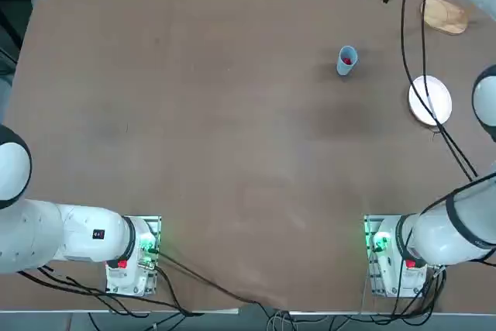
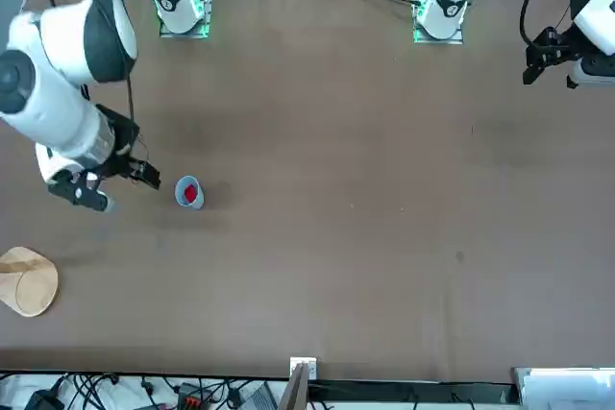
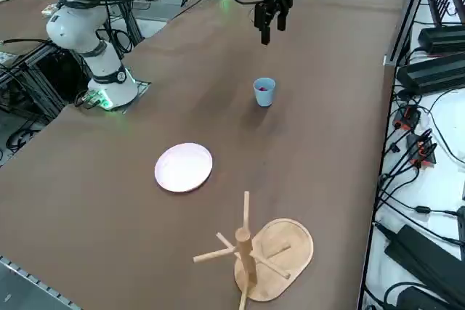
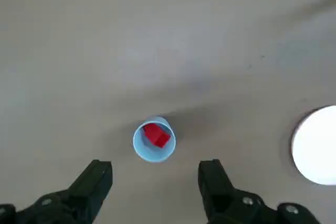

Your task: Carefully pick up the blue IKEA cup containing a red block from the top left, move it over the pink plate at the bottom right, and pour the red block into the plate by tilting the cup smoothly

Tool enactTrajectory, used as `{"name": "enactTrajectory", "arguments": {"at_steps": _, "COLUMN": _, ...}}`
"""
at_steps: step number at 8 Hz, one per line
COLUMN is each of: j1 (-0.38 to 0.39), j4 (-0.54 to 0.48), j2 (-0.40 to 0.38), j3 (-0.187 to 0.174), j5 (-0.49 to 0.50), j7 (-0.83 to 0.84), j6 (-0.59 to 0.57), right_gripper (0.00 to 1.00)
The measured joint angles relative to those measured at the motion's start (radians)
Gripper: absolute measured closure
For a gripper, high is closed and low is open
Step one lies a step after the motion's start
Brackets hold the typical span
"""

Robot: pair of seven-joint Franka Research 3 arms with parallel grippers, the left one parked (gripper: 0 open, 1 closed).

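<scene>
Released, with its two fingers spread wide, the right end effector [image 4: 156,179] hung above the surface [image 1: 194,114], holding nothing. Seen from overhead it sat toward one o'clock of the cup [image 1: 346,60], well apart from it; the wrist camera showed the cup beyond the gap between the fingers.

One light-blue cup stood upright on the surface with one red block [image 4: 156,134] lying inside it. One pale plate [image 1: 430,100] lay bare at about four o'clock of the cup in the overhead view, near but not touching. One wooden stand [image 3: 253,250] with pegs stood at the far right edge, clear of both.

Risks, as I judged them: the cup looked light and tapered, so a finger clipping its rim on the way down could tip it and spill the block early. A grasp set too high or too hard might squeeze it out. Over the plate, a sudden tilt could send the block bouncing off the shallow dish.
</scene>
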Motion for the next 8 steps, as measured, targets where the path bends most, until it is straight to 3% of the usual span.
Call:
{"name": "enactTrajectory", "arguments": {"at_steps": 3, "j1": 0.019, "j4": -0.035, "j2": 0.046, "j3": 0.001, "j5": 0.005, "j7": 0.036, "j6": 0.118, "right_gripper": 0.0}}
{"name": "enactTrajectory", "arguments": {"at_steps": 5, "j1": 0.042, "j4": -0.137, "j2": 0.055, "j3": 0.001, "j5": 0.005, "j7": 0.064, "j6": 0.244, "right_gripper": 0.0}}
{"name": "enactTrajectory", "arguments": {"at_steps": 8, "j1": 0.087, "j4": -0.222, "j2": 0.055, "j3": 0.002, "j5": 0.005, "j7": 0.088, "j6": 0.288, "right_gripper": 0.0}}
